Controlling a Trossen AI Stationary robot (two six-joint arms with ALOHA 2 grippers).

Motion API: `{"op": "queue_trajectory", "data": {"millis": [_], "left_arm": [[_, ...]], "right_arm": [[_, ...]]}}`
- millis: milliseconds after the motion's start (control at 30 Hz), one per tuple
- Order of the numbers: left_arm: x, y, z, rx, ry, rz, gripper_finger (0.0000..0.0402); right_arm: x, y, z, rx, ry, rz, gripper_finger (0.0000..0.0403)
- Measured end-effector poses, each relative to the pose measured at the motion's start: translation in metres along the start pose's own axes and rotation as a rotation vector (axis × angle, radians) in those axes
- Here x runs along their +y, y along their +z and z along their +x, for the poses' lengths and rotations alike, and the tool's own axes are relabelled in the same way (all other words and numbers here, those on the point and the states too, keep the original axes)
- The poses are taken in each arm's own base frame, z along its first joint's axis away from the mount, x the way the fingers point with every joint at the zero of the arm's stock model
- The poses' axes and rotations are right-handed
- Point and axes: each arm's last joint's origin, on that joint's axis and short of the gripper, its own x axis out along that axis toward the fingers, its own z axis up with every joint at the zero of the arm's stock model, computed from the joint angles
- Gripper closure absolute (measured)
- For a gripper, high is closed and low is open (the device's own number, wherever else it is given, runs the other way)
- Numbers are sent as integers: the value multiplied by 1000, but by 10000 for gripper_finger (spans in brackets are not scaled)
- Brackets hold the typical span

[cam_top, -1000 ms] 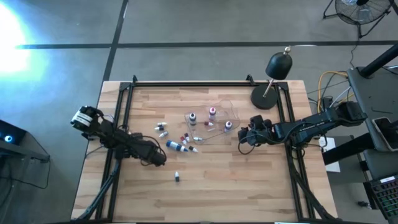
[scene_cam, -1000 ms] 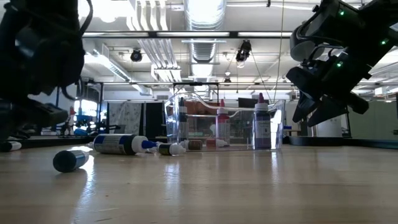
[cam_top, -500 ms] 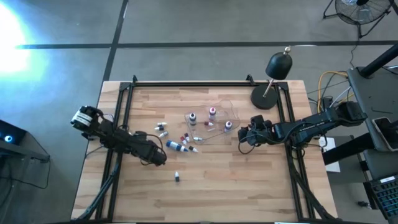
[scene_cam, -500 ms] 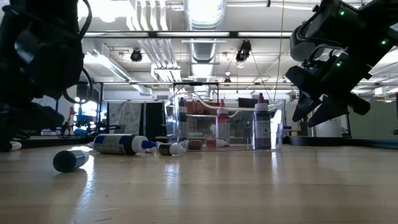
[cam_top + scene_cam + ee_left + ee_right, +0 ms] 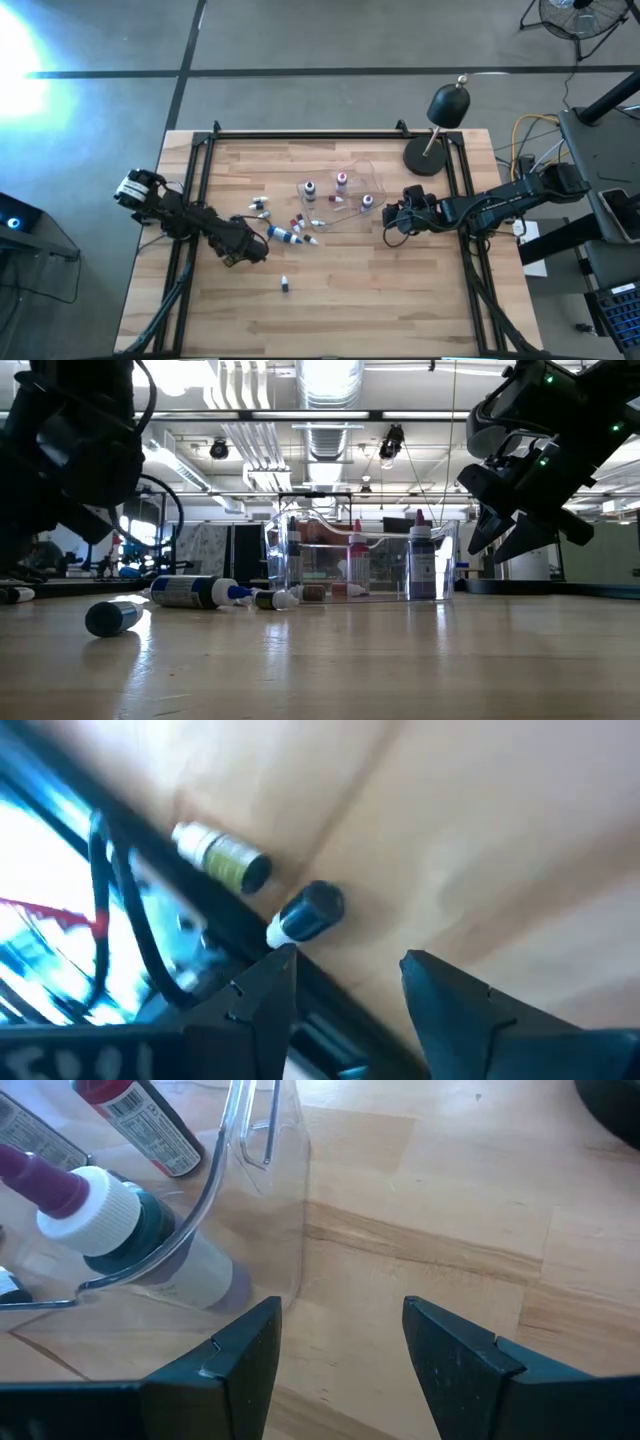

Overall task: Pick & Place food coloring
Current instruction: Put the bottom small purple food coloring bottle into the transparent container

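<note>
Jaws released on both: our left gripper [image 5: 243,256] has swung slightly back toward the worktop's near-left area, holding nothing. Right gripper [image 5: 392,222] waits beside the clear tray [image 5: 372,188]. Food coloring [image 5: 284,235] lies scattered mid-worktop; three bottles already trayed, next pick pending.

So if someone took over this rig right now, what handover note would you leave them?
Left gripper: open, empty, over the table's left part near the loose bottles.
Right gripper: open, empty, just outside the clear tray.
Done: three food coloring bottles stand in the tray, e.g. the pink-capped one.
Left: the bottles lying on the wood left of the tray, including the blue one, plus a lone bottle nearer the front edge.
</note>
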Motion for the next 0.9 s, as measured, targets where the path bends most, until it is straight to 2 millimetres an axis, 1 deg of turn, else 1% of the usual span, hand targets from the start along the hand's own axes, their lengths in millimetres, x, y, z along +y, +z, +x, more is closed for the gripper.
{"op": "queue_trajectory", "data": {"millis": [67,133,300,400,567,800,900], "left_arm": [[3,2,0,14,4,113,247],[6,6,1,24,-5,156,253],[11,20,9,18,-71,177,264],[16,26,14,52,-117,157,266],[25,27,16,115,-107,165,266],[26,31,17,84,-120,320,266],[27,31,19,68,-87,368,266]], "right_arm": [[0,0,0,0,0,1,200],[0,0,0,1,1,14,200],[0,0,0,6,3,59,200],[0,0,0,8,4,79,200],[1,-1,0,24,10,95,200],[1,-1,0,32,10,215,200],[1,0,0,18,7,258,200]]}}
